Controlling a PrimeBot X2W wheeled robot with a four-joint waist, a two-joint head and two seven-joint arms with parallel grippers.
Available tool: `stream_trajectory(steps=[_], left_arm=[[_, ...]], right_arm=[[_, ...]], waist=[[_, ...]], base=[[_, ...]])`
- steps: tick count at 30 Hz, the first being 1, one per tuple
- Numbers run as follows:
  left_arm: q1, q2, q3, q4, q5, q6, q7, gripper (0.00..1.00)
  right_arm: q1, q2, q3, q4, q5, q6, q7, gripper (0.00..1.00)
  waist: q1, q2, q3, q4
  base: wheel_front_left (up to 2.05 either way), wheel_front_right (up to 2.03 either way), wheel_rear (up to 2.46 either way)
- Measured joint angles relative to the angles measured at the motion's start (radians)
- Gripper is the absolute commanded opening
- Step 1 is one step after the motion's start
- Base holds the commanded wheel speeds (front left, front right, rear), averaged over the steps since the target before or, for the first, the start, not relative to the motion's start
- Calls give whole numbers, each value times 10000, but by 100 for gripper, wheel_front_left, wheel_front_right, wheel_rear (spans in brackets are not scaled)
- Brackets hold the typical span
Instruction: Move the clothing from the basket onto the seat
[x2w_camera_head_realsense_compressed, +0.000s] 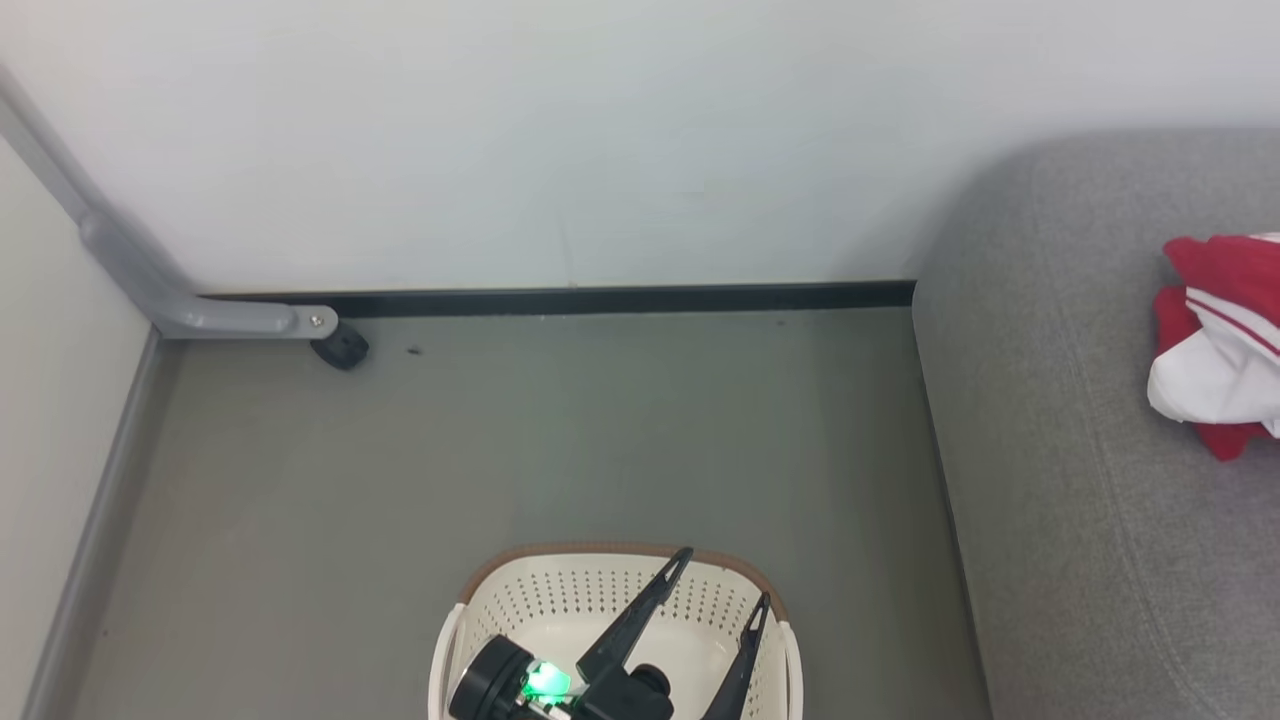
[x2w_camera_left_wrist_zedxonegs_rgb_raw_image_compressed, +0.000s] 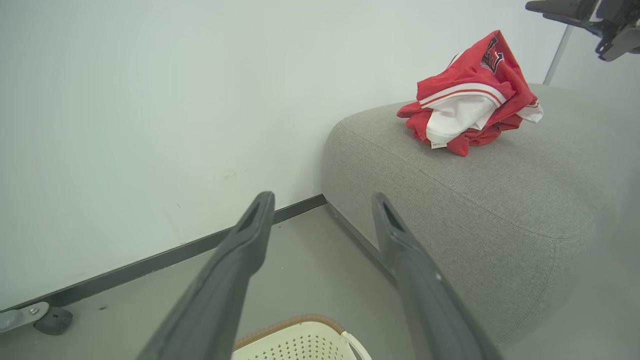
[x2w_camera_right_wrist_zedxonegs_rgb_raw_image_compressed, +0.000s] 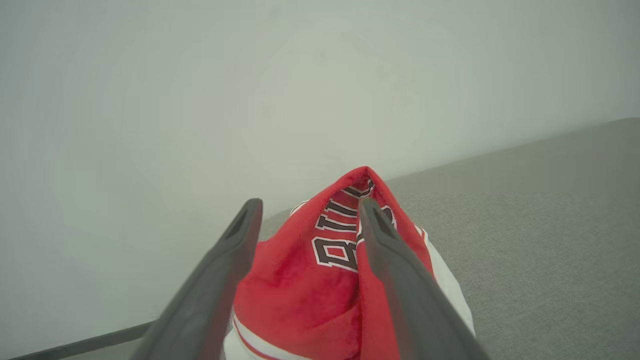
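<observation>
The clothing (x2w_camera_left_wrist_zedxonegs_rgb_raw_image_compressed: 470, 100) lies in one crumpled red-and-white heap on the seat (x2w_camera_left_wrist_zedxonegs_rgb_raw_image_compressed: 500, 200), close to the wall, bunched up to a peak with no clear long axis. It sits straight ahead of the right gripper (x2w_camera_right_wrist_zedxonegs_rgb_raw_image_compressed: 308, 207): in that arm's own view the red peak rises between the two dark fingers, which stand wide apart and hold nothing. In the left wrist view this gripper hangs above and beyond the heap, apart from it.

The left gripper (x2w_camera_head_realsense_compressed: 725, 577) is well away, over the basket (x2w_camera_head_realsense_compressed: 580, 600) on the floor, its jaws also wide and empty. From there the heap lies off to the right and higher. So the right arm is much the nearer.

In the part of the basket that is in view no red shows. The rest is hidden by the gripper or cut off by the picture's edge. By that, the whole heap seems left to move.

The seat is broad, grey and soft, with bare room around the heap. The floor (x2w_camera_head_realsense_compressed: 600, 430) is plain grey, the wall (x2w_camera_head_realsense_compressed: 600, 150) white with a dark skirting (x2w_camera_head_realsense_compressed: 600, 299). A grey metal leg (x2w_camera_head_realsense_compressed: 230, 318) on a caster (x2w_camera_head_realsense_compressed: 342, 349) stands in the far left corner.
</observation>
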Motion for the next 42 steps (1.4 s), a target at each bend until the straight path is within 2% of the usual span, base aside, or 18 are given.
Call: stream_trajectory(steps=[7, 15, 21, 28, 31, 36, 42], left_arm=[[475, 4, 228, -96, 31, 0, 134, 100], [1140, 8, 1223, -267, 201, 0, 303, 100], [1610, 2, 2098, -407, 456, 0, 311, 100], [2236, 6, 3168, -600, 742, 0, 311, 100], [2512, 0, 3593, -650, 815, 0, 311, 100], [2919, 0, 3833, -819, 1068, 0, 313, 100], [3245, 4, 4027, -918, 1137, 0, 313, 100]], right_arm=[[437, 487, 6, -886, -489, -71, -96, 100], [1067, 1127, -176, -2069, -1127, -633, -94, 100], [1666, 1547, -236, -2915, -1593, -932, -96, 100], [2911, 2293, -174, -4159, -2132, -1342, -94, 100], [3736, 2591, -163, -4752, -2353, -1691, -94, 100], [4941, 2729, -284, -5482, -2683, -2031, -94, 100], [6002, 2947, -476, -6220, -3032, -2217, -94, 100]], waist=[[1, -1, -667, 119], [1, 0, -1266, 351], [1, 0, -1579, 460], [2, -1, -1940, 460], [1, 0, -2112, 385], [1, -1, -2265, 253], [2, -1, -2358, 123]], base=[[0, 0, 0], [0, 0, 0], [0, 0, 0], [0, 0, 0], [0, 0, 0], [0, 0, 0], [0, 0, 0]])
